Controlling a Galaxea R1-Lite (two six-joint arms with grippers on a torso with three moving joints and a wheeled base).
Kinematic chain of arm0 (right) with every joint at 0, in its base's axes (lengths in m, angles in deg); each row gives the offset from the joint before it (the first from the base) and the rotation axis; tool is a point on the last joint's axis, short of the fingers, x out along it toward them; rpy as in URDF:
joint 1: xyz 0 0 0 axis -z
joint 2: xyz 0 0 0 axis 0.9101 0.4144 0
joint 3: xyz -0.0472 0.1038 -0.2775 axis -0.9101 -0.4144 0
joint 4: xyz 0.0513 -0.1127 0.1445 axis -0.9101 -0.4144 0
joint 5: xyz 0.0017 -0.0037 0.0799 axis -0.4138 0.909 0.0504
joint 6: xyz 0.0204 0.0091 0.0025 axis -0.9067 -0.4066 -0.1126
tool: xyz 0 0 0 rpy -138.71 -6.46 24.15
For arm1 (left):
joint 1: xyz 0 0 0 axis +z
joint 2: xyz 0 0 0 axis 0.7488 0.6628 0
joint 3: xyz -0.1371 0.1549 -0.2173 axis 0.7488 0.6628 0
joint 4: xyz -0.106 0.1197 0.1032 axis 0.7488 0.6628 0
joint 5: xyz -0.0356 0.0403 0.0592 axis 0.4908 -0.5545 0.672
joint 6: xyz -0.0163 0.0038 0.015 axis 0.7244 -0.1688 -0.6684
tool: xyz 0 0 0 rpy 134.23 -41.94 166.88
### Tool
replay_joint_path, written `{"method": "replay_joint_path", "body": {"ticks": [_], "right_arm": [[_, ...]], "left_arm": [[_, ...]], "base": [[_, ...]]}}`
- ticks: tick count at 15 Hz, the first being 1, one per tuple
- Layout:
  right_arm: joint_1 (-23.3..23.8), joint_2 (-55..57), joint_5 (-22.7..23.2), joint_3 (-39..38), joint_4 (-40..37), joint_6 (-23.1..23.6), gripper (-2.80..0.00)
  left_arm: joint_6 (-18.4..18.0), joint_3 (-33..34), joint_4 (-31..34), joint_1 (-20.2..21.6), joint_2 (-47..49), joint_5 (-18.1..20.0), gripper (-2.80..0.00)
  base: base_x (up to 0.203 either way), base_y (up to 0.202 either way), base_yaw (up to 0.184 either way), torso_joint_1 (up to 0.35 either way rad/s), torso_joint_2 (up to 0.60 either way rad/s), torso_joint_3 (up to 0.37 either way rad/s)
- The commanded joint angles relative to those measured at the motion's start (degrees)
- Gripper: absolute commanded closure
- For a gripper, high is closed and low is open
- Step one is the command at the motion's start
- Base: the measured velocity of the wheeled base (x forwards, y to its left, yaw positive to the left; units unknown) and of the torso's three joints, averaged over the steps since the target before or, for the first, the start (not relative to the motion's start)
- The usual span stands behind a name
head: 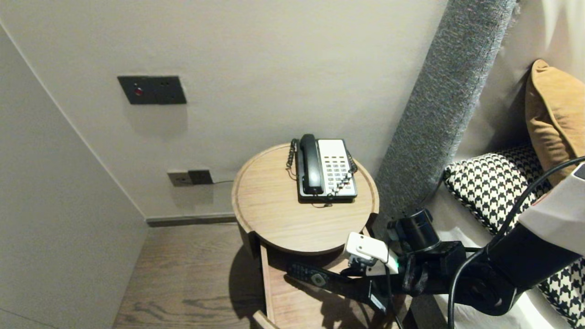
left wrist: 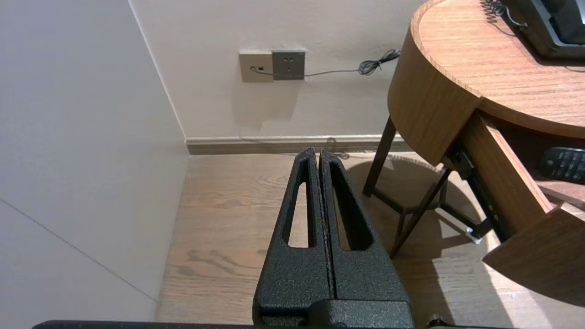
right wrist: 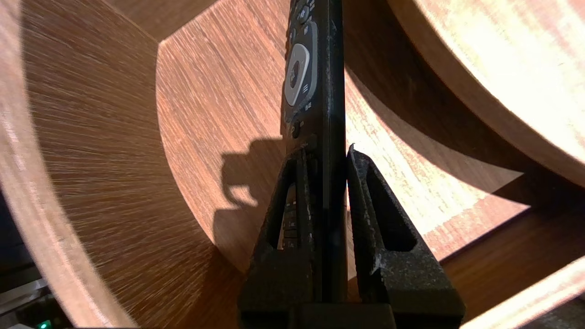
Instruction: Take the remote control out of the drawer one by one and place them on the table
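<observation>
You're looking at a slim black remote (head: 315, 276) with a pale round pad among dark buttons, showing low and centre in the head view. It's reaching leftward inside the open drawer (head: 292, 310), its near end being pinched by the right gripper (right wrist: 327, 153).

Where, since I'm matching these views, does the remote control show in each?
Head view: remote control lower middle, over the open drawer.
Left wrist view: remote control at the far right edge, in the drawer opening.
Right wrist view: upper centre, clamped in the right hand.
Shared landmark: the drawer under the round table.
</observation>
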Motion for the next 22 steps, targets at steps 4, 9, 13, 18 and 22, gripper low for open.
{"method": "replay_joint_path", "body": {"ticks": [4, 9, 13, 18, 22], "right_arm": [[-0.9, -3.1, 0.3, -1.2, 0.2, 0.2, 0.0], [-3.4, -5.0, 0.2, -1.4, 0.2, 0.0, 0.0], [-4.3, -6.3, 0.0, -1.3, 0.2, -0.4, 0.0], [-5.3, -7.9, -1.2, 0.7, 0.0, -1.3, 0.0], [-5.3, -7.9, -1.5, 5.4, -0.4, -3.6, 0.0]], "left_arm": [[0.0, 0.0, -0.1, 0.0, 0.0, 0.0, 0.0], [0.0, 0.0, 0.0, 0.0, 0.0, 0.0, 0.0], [0.0, 0.0, -0.1, 0.0, 0.0, 0.0, 0.0], [0.0, 0.0, 0.0, 0.0, 0.0, 0.0, 0.0], [0.0, 0.0, -0.1, 0.0, 0.0, 0.0, 0.0]], "base": [[0.0, 0.0, 0.0, 0.0, 0.0, 0.0], [0.0, 0.0, 0.0, 0.0, 0.0, 0.0], [0.0, 0.0, 0.0, 0.0, 0.0, 0.0], [0.0, 0.0, 0.0, 0.0, 0.0, 0.0], [0.0, 0.0, 0.0, 0.0, 0.0, 0.0]]}}
